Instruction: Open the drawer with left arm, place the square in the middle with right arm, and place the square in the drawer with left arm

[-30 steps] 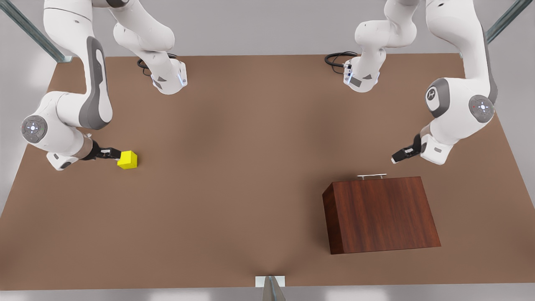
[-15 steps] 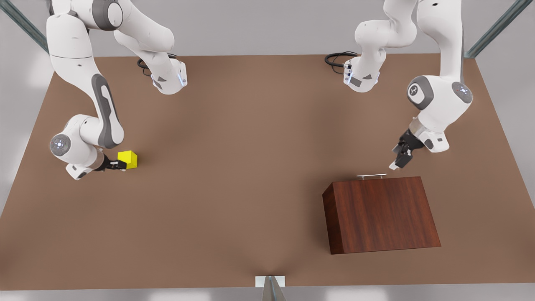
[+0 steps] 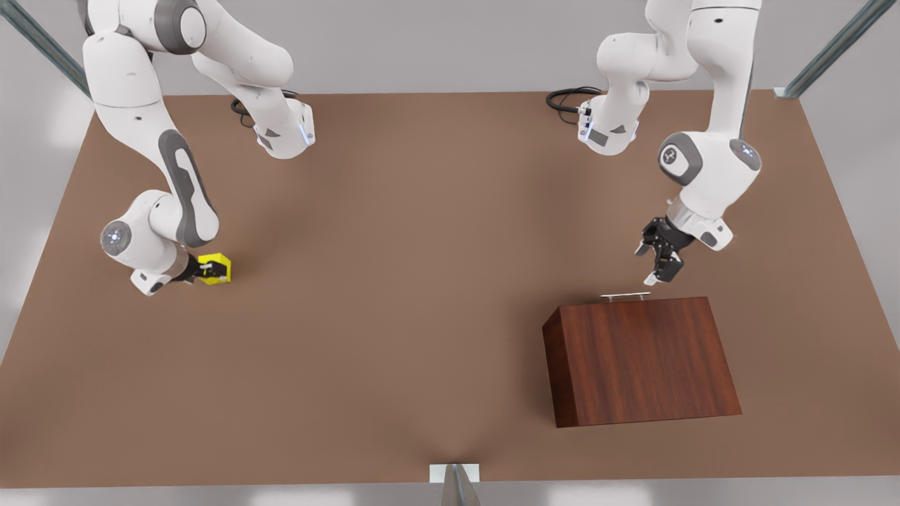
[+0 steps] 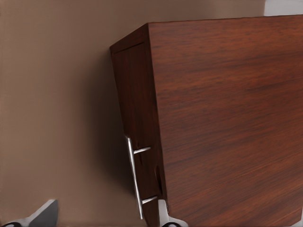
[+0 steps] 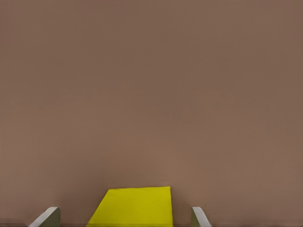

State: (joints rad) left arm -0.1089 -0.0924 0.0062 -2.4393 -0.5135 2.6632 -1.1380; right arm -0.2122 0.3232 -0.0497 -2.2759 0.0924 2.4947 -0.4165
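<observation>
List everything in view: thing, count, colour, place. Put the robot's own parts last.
Table: one, matte brown, under everything.
Cabinet: one, dark reddish-brown wood, on the table at the front view's right.
Drawer: one, same wood, shut, in the cabinet face turned toward the arms.
Handle: one, slim silver bar, on the drawer front.
Square: one, bright yellow, on the table at the front view's left.
Cables: two, black, coiled by the arm bases.
Frame struts: grey metal, at the table's edges.
Right gripper: one, black, fingers open on either side of the square.
Left gripper: one, black, open, just above the handle, apart from it.
</observation>
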